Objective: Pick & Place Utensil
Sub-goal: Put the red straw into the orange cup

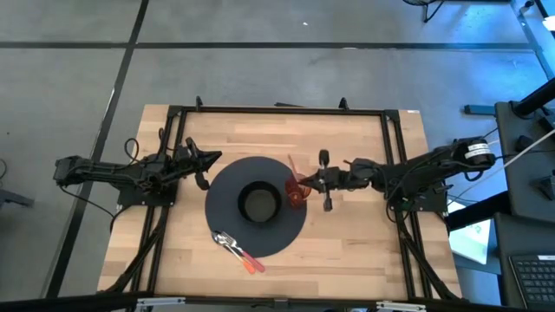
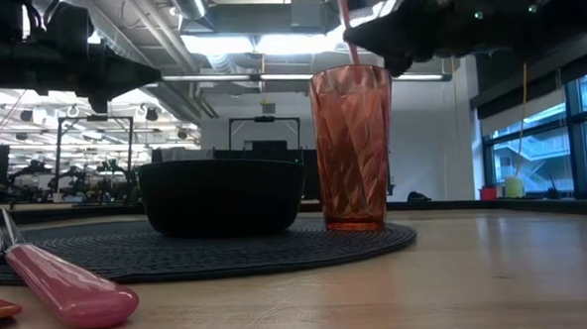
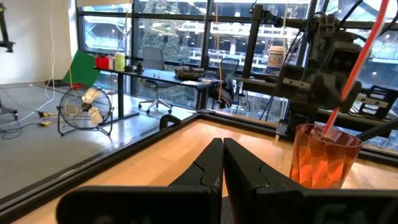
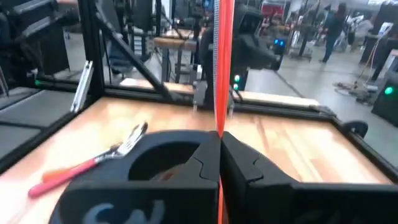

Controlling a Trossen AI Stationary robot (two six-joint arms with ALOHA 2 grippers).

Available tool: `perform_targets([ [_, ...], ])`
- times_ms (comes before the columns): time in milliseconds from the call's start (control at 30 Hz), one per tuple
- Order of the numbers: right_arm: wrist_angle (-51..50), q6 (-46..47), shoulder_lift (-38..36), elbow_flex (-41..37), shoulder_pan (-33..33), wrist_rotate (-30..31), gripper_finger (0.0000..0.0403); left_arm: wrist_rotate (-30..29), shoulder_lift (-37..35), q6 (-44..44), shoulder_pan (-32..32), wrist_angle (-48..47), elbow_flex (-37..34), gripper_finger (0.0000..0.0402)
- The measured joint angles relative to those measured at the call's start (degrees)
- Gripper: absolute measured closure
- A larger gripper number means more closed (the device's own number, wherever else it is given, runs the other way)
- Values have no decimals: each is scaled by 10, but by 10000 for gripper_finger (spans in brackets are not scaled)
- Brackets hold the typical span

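Fingers of my right pincer point(image 1: 314, 182) are pinching the red straw point(image 4: 222, 68), its lower end inside the red cup point(image 1: 297, 194) at centre frame, while my left pincer point(image 1: 211, 159) is waiting pressed together at left.

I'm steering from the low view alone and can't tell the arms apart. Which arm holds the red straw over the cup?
Observer: The right one. From above, the right gripper sits over the red cup, shut on the red straw.
Operator: Where does the cup stand?
Observer: On the right edge of the round dark mat, beside the black bowl at the mat's centre.
Operator: And the left arm?
Observer: The left gripper waits shut off the mat's left side, holding nothing.
Operator: The fork beside my camera?
Observer: The pink-handled fork lies across the mat's front edge, left of the cup.
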Motion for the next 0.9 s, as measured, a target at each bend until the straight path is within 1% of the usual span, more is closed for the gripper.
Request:
perform_targets([
  [100, 33, -2, 12, 1, 0, -7, 402, 0, 0, 0, 0, 0, 0, 393],
  [767, -13, 29, 16, 1, -17, -4, 396, 0, 0, 3, 0, 0, 0, 393],
  [900, -20, 40, 16, 1, -17, -4, 374, 0, 0, 3, 0, 0, 0, 393],
])
